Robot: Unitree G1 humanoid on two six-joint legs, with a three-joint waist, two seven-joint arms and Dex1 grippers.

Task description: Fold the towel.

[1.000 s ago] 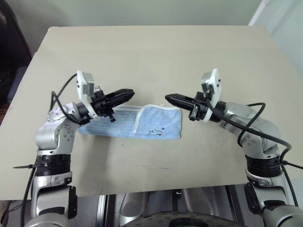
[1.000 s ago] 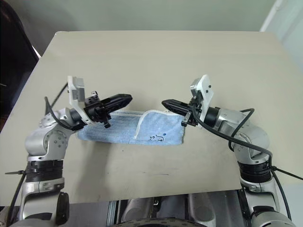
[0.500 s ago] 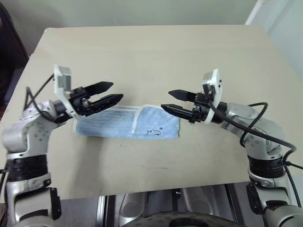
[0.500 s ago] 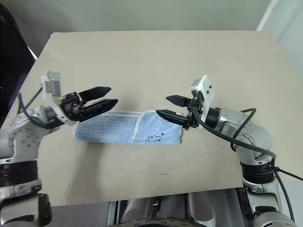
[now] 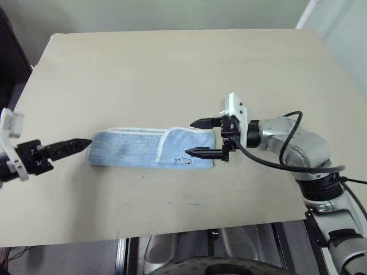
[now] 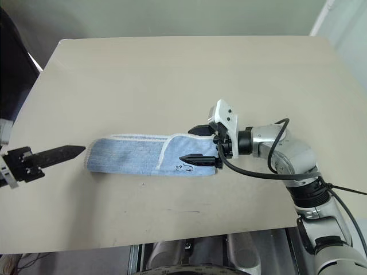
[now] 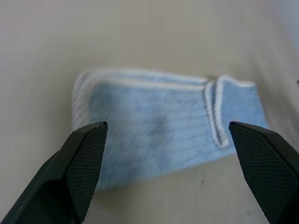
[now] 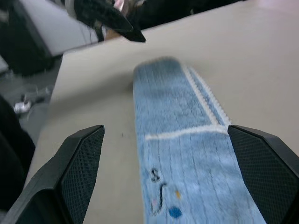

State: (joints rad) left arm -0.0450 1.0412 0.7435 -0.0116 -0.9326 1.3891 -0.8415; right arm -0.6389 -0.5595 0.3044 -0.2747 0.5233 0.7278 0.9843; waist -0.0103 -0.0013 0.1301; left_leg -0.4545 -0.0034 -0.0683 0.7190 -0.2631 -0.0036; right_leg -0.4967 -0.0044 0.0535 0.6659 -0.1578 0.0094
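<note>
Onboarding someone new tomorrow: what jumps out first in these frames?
The small light blue terry towel, white-bordered and folded into a long strip, lies across the middle of the beige table. The right gripper hangs open at its embroidered end, while the left gripper, also open, points at the opposite end from off to the side.

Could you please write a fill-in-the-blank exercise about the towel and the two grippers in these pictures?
1. The towel lies on the ____.
2. The colour of the towel is light ____.
3. The right gripper hovers at the towel's end with its fingers ____.
4. The left gripper holds ____.

Missing words: table; blue; open; nothing
</note>
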